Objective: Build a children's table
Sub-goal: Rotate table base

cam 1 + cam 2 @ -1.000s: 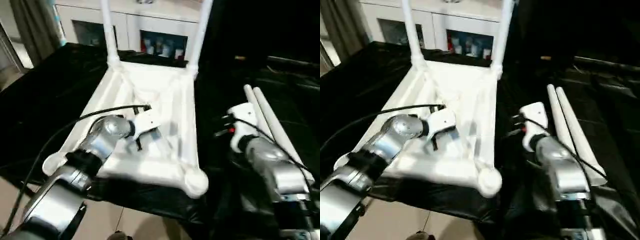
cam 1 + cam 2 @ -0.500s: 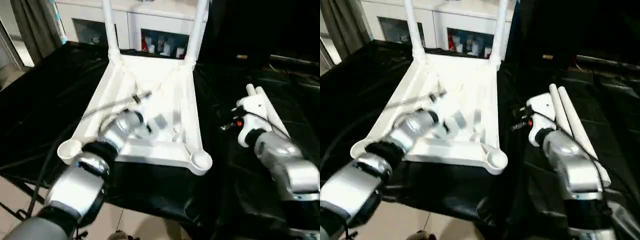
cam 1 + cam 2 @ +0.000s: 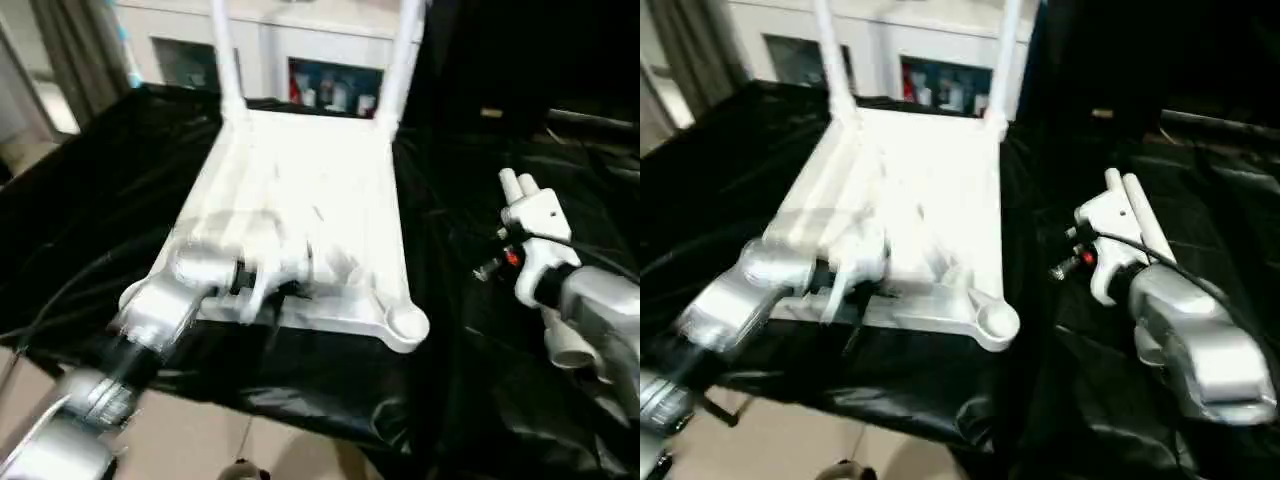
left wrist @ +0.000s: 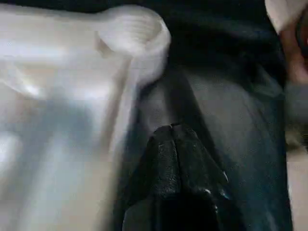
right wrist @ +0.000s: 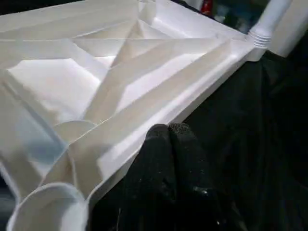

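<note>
White tabletop holds 2 legs in far sockets.

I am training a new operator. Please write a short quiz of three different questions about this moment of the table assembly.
1. True or false: two legs already stand in the tabletop.
2. How many near corner sockets are empty? A) none B) one C) two
3. Fill in: the right gripper is ____.

Key: 1 true, both far legs are in. 2 C; one is the near right socket. 3 shut, holding nothing.
</note>
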`<state>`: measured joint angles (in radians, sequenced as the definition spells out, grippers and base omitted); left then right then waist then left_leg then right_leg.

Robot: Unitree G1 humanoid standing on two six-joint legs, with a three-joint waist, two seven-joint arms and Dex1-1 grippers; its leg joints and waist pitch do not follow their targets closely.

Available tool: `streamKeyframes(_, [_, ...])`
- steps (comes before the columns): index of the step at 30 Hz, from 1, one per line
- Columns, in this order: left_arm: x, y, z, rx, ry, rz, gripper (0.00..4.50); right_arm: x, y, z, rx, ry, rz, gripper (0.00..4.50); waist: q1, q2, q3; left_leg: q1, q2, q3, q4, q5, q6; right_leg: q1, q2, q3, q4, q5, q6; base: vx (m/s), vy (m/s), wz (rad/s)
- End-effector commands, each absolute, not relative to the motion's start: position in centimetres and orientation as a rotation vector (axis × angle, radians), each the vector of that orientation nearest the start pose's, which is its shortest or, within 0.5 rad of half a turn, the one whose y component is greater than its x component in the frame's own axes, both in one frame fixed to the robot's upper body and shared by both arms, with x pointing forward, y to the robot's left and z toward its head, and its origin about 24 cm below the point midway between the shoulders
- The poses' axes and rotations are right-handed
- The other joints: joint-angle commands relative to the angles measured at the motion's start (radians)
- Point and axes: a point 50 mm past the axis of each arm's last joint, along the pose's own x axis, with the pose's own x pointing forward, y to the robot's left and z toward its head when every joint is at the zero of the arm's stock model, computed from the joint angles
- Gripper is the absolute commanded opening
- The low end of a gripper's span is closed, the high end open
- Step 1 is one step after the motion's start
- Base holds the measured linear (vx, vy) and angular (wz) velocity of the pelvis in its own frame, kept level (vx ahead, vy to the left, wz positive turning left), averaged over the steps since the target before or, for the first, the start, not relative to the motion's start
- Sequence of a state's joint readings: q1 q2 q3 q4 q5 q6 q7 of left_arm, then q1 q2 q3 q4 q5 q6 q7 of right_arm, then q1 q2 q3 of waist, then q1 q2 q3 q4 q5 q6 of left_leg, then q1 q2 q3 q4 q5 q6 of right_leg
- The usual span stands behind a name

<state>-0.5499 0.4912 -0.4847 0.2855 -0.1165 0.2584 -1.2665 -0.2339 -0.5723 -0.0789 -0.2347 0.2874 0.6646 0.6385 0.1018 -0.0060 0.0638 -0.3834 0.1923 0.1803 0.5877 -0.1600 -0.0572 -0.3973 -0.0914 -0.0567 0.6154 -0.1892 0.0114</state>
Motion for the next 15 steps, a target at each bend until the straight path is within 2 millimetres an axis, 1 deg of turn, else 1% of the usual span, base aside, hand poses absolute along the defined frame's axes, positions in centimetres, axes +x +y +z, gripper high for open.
streamKeyframes(1, [29.1, 11.2, 6.2, 0.539, 0.512, -1.512, 0.00, 27.0, -21.0, 12.6, -0.230, 0.280, 0.626, 0.03, -0.004, 0.000, -0.061, 0.029, 0.039, -0.012, -0.082, -0.341, -0.047, 0.032, -0.053, 0.044, -0.092, -0.368, -0.148, 0.000, 0.000, 0.00])
streamKeyframes(2, [29.3, 11.2, 6.0, 0.563, 0.513, -1.489, 0.00, 26.9, -20.9, 12.6, -0.233, 0.285, 0.632, 0.03, -0.003, -0.001, -0.060, 0.032, 0.039, -0.012, -0.081, -0.345, -0.048, 0.030, -0.054, 0.043, -0.093, -0.370, -0.145, 0.000, 0.000, 0.00])
streamKeyframes(3, [29.4, 11.0, 5.6, 0.598, 0.527, -1.449, 0.00, 26.8, -20.8, 12.5, -0.234, 0.291, 0.642, 0.03, -0.004, 0.000, -0.063, 0.025, 0.036, -0.015, -0.081, -0.337, -0.047, 0.035, -0.055, 0.043, -0.091, -0.368, -0.138, 0.000, 0.000, 0.00])
streamKeyframes(4, [29.6, 11.0, 5.5, 0.623, 0.526, -1.422, 0.00, 26.7, -20.7, 12.5, -0.235, 0.294, 0.647, 0.03, -0.004, -0.001, -0.064, 0.025, 0.036, -0.015, -0.081, -0.334, -0.047, 0.036, -0.055, 0.043, -0.091, -0.365, -0.134, 0.000, 0.000, 0.00])
streamKeyframes(5, [29.6, 11.0, 5.5, 0.623, 0.526, -1.422, 0.00, 26.7, -20.7, 12.5, -0.235, 0.294, 0.647, 0.03, -0.003, 0.000, -0.065, 0.025, 0.036, -0.016, -0.080, -0.329, -0.045, 0.036, -0.055, 0.043, -0.090, -0.357, -0.134, 0.000, 0.000, 0.00])
streamKeyframes(6, [30.4, 10.9, 5.3, 0.679, 0.504, -1.325, 0.00, 26.5, -20.6, 12.4, -0.239, 0.300, 0.650, 0.03, -0.006, 0.002, -0.065, 0.023, 0.034, -0.014, -0.077, -0.321, -0.039, 0.034, -0.050, 0.042, -0.090, -0.335, -0.136, 0.000, 0.000, 0.00])
streamKeyframes(7, [30.7, 10.8, 5.4, 0.682, 0.489, -1.297, 0.00, 26.4, -20.6, 12.4, -0.239, 0.301, 0.651, 0.03, -0.005, 0.002, -0.067, 0.024, 0.033, -0.014, -0.075, -0.317, -0.038, 0.035, -0.050, 0.042, -0.088, -0.327, -0.137, 0.000, 0.000, 0.00])
streamKeyframes(8, [30.8, 10.8, 5.4, 0.681, 0.484, -1.288, 0.00, 26.4, -20.6, 12.4, -0.239, 0.301, 0.651, 0.03, -0.006, 0.000, -0.067, 0.023, 0.033, -0.015, -0.076, -0.313, -0.035, 0.037, -0.052, 0.041, -0.090, -0.326, -0.137, 0.000, 0.000, 0.00])
streamKeyframes(9, [31.2, 10.6, 5.7, 0.666, 0.457, -1.257, 0.00, 26.2, -20.6, 12.3, -0.236, 0.304, 0.650, 0.03, -0.006, -0.002, -0.068, 0.023, 0.032, -0.012, -0.074, -0.305, -0.031, 0.035, -0.050, 0.041, -0.091, -0.321, -0.143, 0.000, 0.000, 0.00])
streamKeyframes(10, [31.5, 10.5, 5.9, 0.655, 0.437, -1.233, 0.00, 26.0, -20.7, 12.2, -0.232, 0.309, 0.650, 0.03, -0.005, -0.001, -0.069, 0.022, 0.033, -0.013, -0.073, -0.295, -0.028, 0.036, -0.051, 0.041, -0.088, -0.306, -0.150, 0.000, 0.000, 0.00])
streamKeyframes(11, [31.6, 10.4, 6.0, 0.653, 0.431, -1.225, 0.00, 26.0, -20.7, 12.2, -0.231, 0.311, 0.650, 0.03, -0.006, -0.002, -0.070, 0.018, 0.032, -0.013, -0.073, -0.279, -0.023, 0.039, -0.050, 0.040, -0.088, -0.293, -0.151, 0.000, 0.000, 0.00])
streamKeyframes(12, [31.9, 10.5, 6.2, 0.665, 0.406, -1.193, 0.00, 25.6, -20.7, 11.9, -0.226, 0.322, 0.649, 0.03, -0.007, -0.006, -0.071, 0.018, 0.032, -0.012, -0.072, -0.276, -0.019, 0.038, -0.050, 0.040, -0.088, -0.290, -0.151, 0.000, 0.000, 0.00])
streamKeyframes(14, [32.1, 10.6, 6.3, 0.663, 0.396, -1.179, 0.00, 25.4, -20.7, 11.8, -0.223, 0.328, 0.649, 0.03, -0.006, -0.004, -0.071, 0.018, 0.032, -0.013, -0.072, -0.271, -0.015, 0.038, -0.050, 0.039, -0.087, -0.282, -0.152, 0.000, 0.000, 0.00])
streamKeyframes(15, [32.1, 10.6, 6.4, 0.662, 0.381, -1.172, 0.00, 25.2, -20.6, 11.7, -0.219, 0.332, 0.648, 0.03, -0.007, -0.006, -0.072, 0.017, 0.032, -0.013, -0.071, -0.266, -0.014, 0.040, -0.050, 0.039, -0.085, -0.273, -0.154, 0.000, 0.000, 0.00])
